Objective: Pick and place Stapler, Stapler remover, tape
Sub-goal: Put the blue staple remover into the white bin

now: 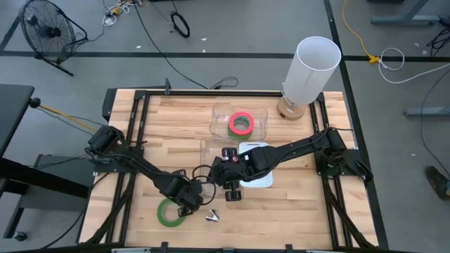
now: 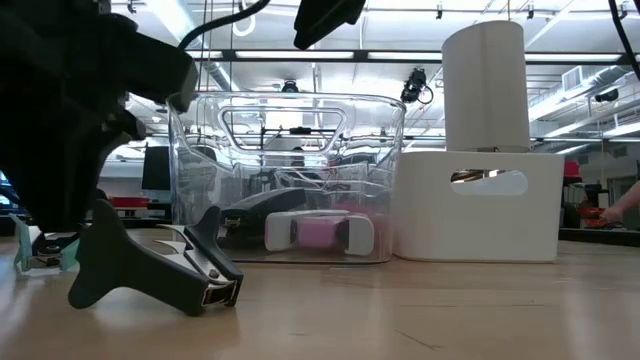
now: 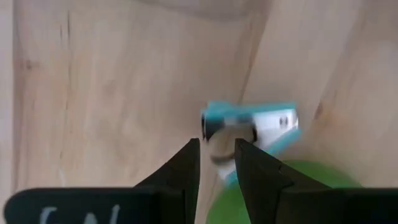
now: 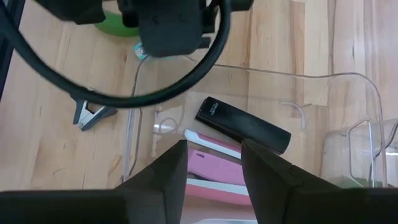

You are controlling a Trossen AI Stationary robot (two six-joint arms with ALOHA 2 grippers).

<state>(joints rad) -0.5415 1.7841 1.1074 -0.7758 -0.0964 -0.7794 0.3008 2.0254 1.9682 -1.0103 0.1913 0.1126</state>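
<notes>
Left claw lining up on the teal staple remover

My left gripper (image 3: pixel 216 163), fingers narrowly parted and empty, hangs just short of the teal staple remover, which lies crosswise to them beside the green tape ring (image 1: pixel 169 213). My right gripper (image 4: pixel 213 163), parted, hovers over a black stapler (image 4: pixel 242 125); no readable labels.

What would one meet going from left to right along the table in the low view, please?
The teal staple remover behind the dark arm, the black staple remover, the clear plastic bin holding a pink-and-white stapler, then the white bin with the tall white cylinder behind it.
</notes>
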